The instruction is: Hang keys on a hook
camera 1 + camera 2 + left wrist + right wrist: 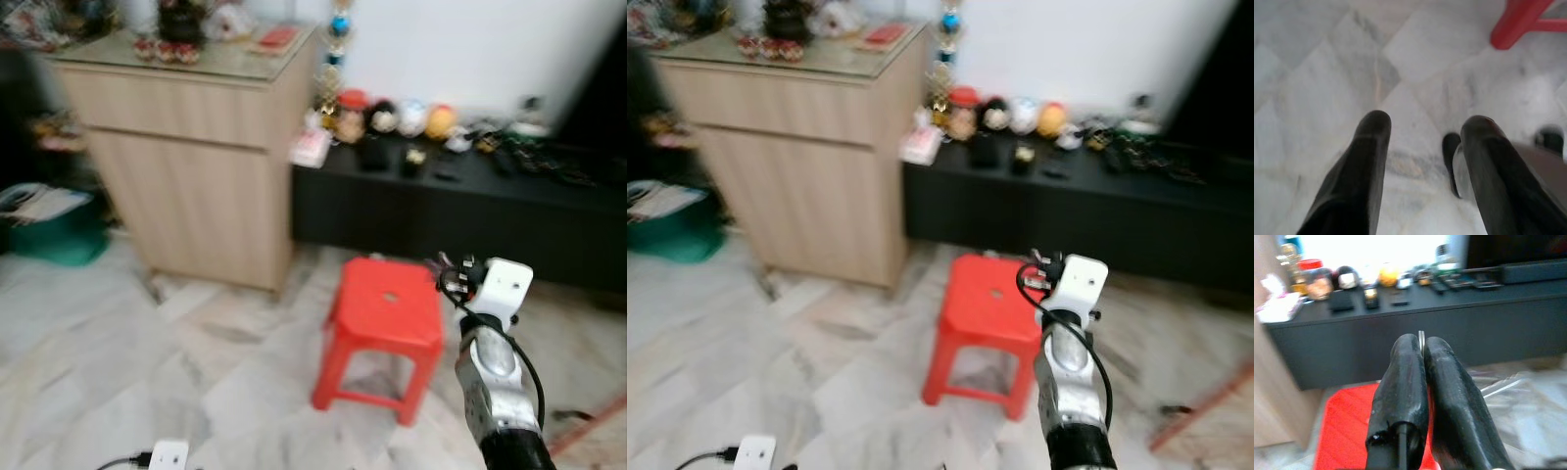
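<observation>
**A:** So where are the keys? In the right wrist view the right end effector (1422, 350) is clenched, with a thin sliver of metal (1421, 339) poking up between the fingertips. My guess is that's a key or its ring, but it's too small to call.

**B:** Agreed. In the head views that arm sits lower right of the frame, raised over the red stool (384, 311). The left end effector (1425, 132) hangs low with its fingers spread, grasping nothing, pointing at the marble floor (1327, 73).

**A:** And which step is this? I don't see a hook anywhere.

**B:** Me neither. Everything's blurry, so I'd judge it's the carrying stage, walking toward wherever the hook is. There's a wooden cabinet (196, 166) upper left and a low black table (441, 211) with trinkets across the upper right.

**A:** So the next move is finding the hook, then lining up the ring without loosening the pinch.
</observation>
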Controlling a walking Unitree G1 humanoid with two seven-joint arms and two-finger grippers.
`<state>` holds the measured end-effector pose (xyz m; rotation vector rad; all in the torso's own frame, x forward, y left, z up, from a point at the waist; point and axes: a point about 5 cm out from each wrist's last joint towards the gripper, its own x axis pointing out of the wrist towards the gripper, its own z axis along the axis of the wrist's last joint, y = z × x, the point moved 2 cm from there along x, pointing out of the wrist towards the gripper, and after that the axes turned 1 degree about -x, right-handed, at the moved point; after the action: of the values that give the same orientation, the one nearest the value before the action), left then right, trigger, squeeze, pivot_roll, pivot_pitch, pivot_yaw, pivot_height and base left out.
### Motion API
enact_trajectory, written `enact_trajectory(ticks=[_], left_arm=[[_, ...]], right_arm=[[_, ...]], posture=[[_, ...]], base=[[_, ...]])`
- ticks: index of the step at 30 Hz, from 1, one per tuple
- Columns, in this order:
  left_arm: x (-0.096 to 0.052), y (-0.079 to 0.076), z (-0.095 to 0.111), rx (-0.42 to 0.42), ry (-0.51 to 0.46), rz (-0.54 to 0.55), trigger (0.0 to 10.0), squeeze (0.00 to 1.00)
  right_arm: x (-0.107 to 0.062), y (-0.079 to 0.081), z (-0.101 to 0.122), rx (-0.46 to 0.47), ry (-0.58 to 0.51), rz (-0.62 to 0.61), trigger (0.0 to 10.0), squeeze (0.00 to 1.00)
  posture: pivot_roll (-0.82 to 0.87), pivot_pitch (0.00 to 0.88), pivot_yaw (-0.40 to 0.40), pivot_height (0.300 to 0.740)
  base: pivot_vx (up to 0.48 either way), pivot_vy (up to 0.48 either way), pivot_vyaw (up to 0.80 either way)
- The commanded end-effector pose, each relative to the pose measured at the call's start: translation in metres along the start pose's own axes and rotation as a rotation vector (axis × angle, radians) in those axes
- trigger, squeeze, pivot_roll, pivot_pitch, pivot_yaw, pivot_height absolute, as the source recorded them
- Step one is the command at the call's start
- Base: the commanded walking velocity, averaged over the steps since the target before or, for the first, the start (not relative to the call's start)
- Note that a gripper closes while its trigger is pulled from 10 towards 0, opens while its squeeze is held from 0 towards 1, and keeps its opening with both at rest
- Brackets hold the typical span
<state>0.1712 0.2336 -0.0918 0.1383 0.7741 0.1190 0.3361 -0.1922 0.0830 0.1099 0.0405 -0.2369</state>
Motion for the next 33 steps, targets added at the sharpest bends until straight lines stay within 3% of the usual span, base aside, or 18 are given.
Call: enact_trajectory(ticks=[1, 11, 26, 33], left_arm=[[-0.003, -0.001, -0.007, -0.012, 0.020, -0.004, 10.0, 0.00], [-0.003, 0.001, -0.008, -0.031, 0.026, -0.002, 10.0, 0.00], [-0.005, 0.006, -0.017, -0.034, 0.080, -0.013, 10.0, 0.00], [-0.006, 0.003, -0.020, -0.039, 0.090, -0.023, 10.0, 0.00]], right_arm=[[0.002, 0.004, 0.006, -0.001, -0.020, 0.010, 10.0, 0.00], [0.002, 0.001, 0.006, 0.000, -0.030, -0.023, 10.0, 0.00], [0.002, 0.000, 0.004, -0.002, -0.026, -0.038, 10.0, 0.00], [0.003, -0.002, 0.004, 0.003, -0.025, -0.052, 10.0, 0.00]], posture=[[0.05, 0.000, -0.064, 0.740], [0.05, 0.000, -0.058, 0.740], [0.05, 0.000, -0.067, 0.740], [0.05, 0.000, -0.069, 0.740]], base=[[-0.307, 0.000, -0.80], [-0.030, 0.000, -0.70], [0.000, 0.000, 0.00], [0.000, -0.373, 0.00]])
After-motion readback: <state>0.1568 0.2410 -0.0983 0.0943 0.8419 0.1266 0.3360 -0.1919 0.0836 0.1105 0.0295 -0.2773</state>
